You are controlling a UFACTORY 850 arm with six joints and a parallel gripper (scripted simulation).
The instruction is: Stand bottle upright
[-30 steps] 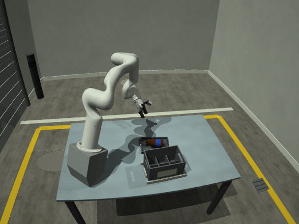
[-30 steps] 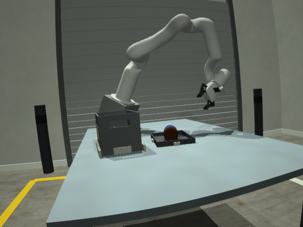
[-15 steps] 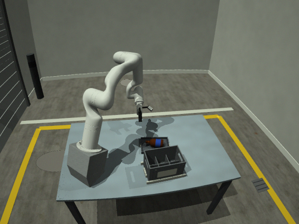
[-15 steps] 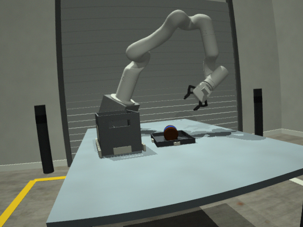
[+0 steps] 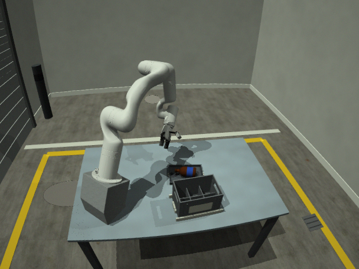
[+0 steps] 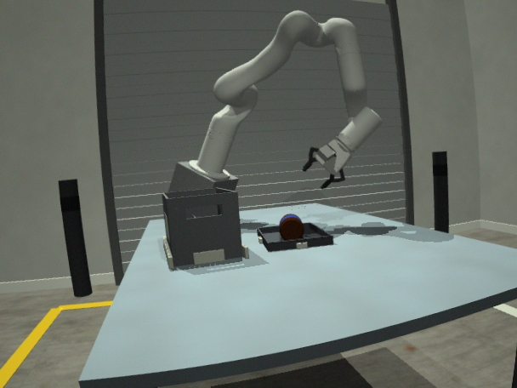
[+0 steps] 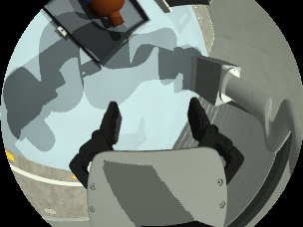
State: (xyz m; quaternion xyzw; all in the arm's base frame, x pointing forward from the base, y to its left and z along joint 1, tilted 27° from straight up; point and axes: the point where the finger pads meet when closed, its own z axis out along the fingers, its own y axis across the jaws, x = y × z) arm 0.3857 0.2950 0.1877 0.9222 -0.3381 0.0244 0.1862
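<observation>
A brown bottle (image 5: 186, 171) (image 6: 291, 227) with a blue band lies on its side in the shallow dark tray (image 5: 199, 167) (image 6: 316, 241) (image 7: 75, 30). Its neck points toward the arm's base. My gripper (image 5: 167, 140) (image 6: 316, 173) (image 7: 153, 108) is open and empty. It hangs well above the table, beyond the tray on the far side, apart from the bottle. In the wrist view the tray and bottle sit at the top, ahead of the fingers.
A dark grey crate (image 5: 197, 194) (image 6: 201, 225) with inner dividers stands right next to the tray, on the table (image 5: 251, 177) (image 6: 298, 298). The arm's base block (image 5: 103, 197) stands at the table's left. Black posts (image 6: 74, 238) (image 6: 440, 191) stand on the floor.
</observation>
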